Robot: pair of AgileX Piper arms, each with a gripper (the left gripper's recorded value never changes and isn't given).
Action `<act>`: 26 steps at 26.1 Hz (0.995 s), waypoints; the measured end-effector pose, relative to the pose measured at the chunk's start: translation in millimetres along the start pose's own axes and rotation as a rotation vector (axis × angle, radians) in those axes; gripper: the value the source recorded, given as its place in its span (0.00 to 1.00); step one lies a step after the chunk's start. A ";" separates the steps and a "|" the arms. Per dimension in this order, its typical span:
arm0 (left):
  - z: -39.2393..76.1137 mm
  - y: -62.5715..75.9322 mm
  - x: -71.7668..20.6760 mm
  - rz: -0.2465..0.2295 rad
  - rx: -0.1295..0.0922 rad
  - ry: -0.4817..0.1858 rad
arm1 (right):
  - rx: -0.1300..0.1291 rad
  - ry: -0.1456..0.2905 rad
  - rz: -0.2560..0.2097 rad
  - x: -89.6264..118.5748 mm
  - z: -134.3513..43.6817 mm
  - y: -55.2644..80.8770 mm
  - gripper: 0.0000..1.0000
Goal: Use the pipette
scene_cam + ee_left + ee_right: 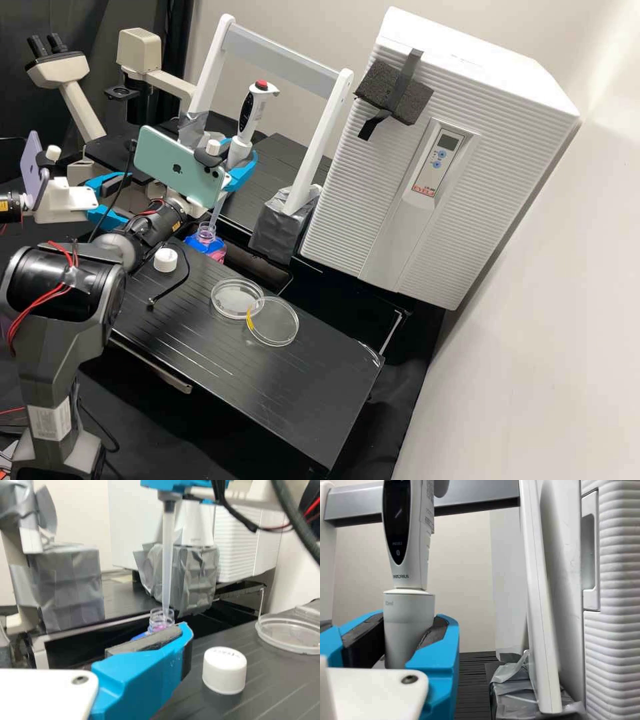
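A white pipette [250, 117] with a red button stands upright in my right gripper [233, 160], which is shut on its lower barrel [407, 625]. Its clear tip [167, 565] reaches down into the mouth of a small open bottle [208, 241] of pink liquid [161, 620] at the back edge of the bench. My left gripper [123, 199] sits low to the left of the bottle, open and holding nothing; one of its fingers [145, 672] shows just in front of the bottle. The bottle's white cap [165, 260] lies on the bench beside it.
Two clear petri dish halves [237, 297] [273, 321] lie mid-bench. A white ribbed machine [433, 167] stands at the right. A white frame with grey-taped feet [287, 220] spans behind the bottle. A microscope [67, 87] is at the far left.
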 end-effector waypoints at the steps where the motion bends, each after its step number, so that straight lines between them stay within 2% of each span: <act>1: 0.6 -2.3 0.6 -0.007 -0.001 -0.001 | 0.000 0.003 0.003 -0.5 0.2 -1.5 0.00; 7: 0.1 -13.2 3.4 -0.040 -0.005 0.001 | -0.008 -0.003 -0.015 -3.2 5.7 -18.3 0.00; 11: -1.5 -18.1 4.6 -0.056 -0.006 0.008 | -0.020 -0.014 -0.058 -6.1 10.2 -32.6 0.00; 14: -1.7 -18.8 4.6 -0.060 -0.006 0.009 | -0.031 -0.031 -0.074 -7.4 16.1 -38.5 0.00; 17: -1.8 -19.0 4.6 -0.062 -0.006 0.010 | -0.028 -0.053 -0.075 -7.5 20.0 -40.7 0.00; 26: -1.8 -19.0 4.6 -0.062 -0.004 0.010 | -0.041 -0.068 -0.092 -9.8 25.8 -45.6 0.00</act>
